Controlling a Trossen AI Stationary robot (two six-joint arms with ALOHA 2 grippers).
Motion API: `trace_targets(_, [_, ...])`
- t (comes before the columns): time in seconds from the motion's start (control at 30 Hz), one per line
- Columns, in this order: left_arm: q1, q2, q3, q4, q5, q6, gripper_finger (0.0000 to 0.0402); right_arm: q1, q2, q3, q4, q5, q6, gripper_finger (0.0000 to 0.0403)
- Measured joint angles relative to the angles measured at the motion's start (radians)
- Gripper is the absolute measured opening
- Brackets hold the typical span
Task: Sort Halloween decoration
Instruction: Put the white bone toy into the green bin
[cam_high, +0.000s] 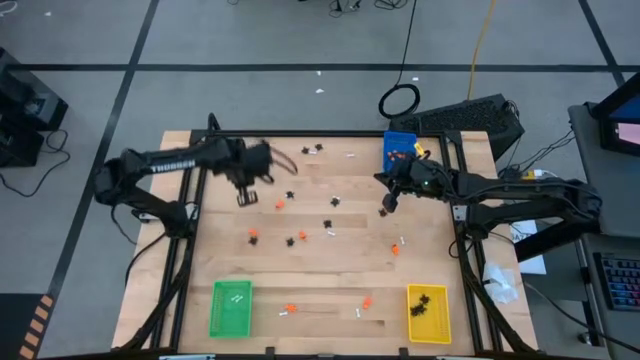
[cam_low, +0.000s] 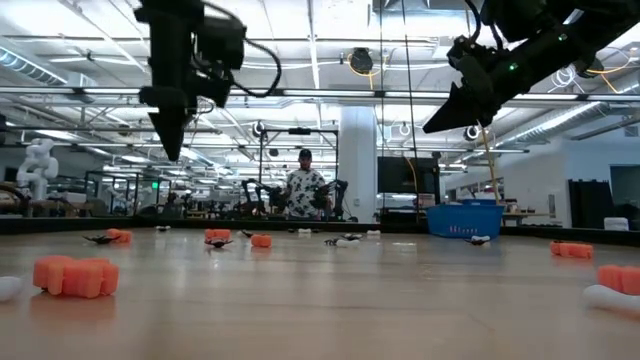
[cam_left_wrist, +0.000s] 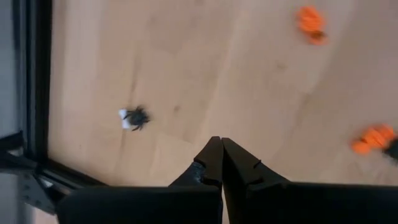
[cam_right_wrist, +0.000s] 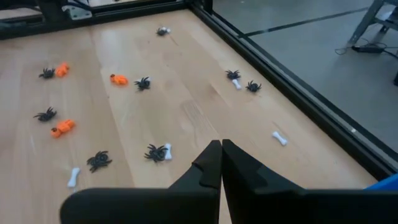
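Observation:
Tiny trinkets lie scattered on the wooden table: orange lumps (cam_high: 253, 236), black spiders (cam_high: 312, 150) and white bones (cam_high: 330, 232). My left gripper (cam_high: 245, 196) hangs shut above the far left part of the table, well clear of the wood in the low view (cam_low: 170, 140). In its wrist view (cam_left_wrist: 221, 143) a spider beside a white bone (cam_left_wrist: 134, 117) lies below it, with orange lumps (cam_left_wrist: 310, 22) farther off. My right gripper (cam_high: 385, 208) is shut too, raised near the blue tray (cam_high: 399, 147). Its wrist view (cam_right_wrist: 221, 145) shows spiders (cam_right_wrist: 155, 152), bones (cam_right_wrist: 279, 138) and orange lumps (cam_right_wrist: 62, 127) ahead.
A green tray (cam_high: 231, 307) holding white bones sits at the near left, a yellow tray (cam_high: 428, 313) holding spiders at the near right. A black frame (cam_high: 300, 133) borders the table. A person (cam_low: 305, 190) stands far back in the room.

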Motion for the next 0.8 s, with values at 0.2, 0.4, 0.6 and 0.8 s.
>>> trace_targets(0.2, [0.250,0.069,0.000,0.027,0.061,0.042,0.0000,0.000,0.006,0.000,0.032,0.000,-0.003,0.0002])
trace_targets(0.4, [0.378,0.193,-0.001,0.111,0.050,0.088,0.0000,0.001,0.006,0.000,0.038,-0.002,-0.003,0.0002])
trace_targets(0.6, [0.376,0.272,0.024,0.219,0.146,0.121,0.0000,0.001,0.006,0.000,0.039,-0.002,-0.011,0.0002])
trace_targets(0.8, [0.296,0.304,0.069,0.242,0.204,0.165,0.0000,0.001,0.006,0.000,0.039,-0.002,-0.011,0.0002])
